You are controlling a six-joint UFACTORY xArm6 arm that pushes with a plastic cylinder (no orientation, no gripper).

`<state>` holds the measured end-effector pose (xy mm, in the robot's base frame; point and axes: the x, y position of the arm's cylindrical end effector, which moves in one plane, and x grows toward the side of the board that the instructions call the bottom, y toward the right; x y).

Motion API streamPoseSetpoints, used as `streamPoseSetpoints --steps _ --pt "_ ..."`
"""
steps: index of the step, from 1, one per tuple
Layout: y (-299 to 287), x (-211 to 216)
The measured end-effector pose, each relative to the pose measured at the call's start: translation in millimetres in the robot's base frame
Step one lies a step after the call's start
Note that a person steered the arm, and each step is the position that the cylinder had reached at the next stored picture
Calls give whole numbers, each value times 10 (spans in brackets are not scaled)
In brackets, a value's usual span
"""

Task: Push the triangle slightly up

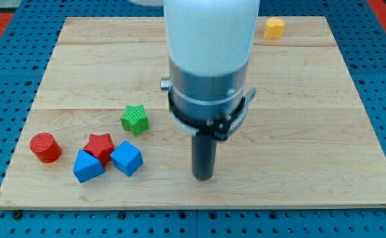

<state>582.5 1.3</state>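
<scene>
My tip rests on the wooden board at the lower middle, below the arm's wide white and grey body. Two blue blocks lie at the lower left. The left one looks like the triangle. The right one looks like a cube. A red star sits between and just above them, touching both. My tip is about a hundred pixels to the right of the blue cube and touches no block.
A red cylinder lies at the far left. A green star sits above the blue cube. A yellow block lies at the board's top edge, right of the arm. Blue pegboard surrounds the board.
</scene>
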Motion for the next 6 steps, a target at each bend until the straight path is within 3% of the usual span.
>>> streamPoseSetpoints --steps 2,3,5,6 --pt "-1117 281" --pt "-1445 185" --pt "-1935 -69" --pt "-1962 82"
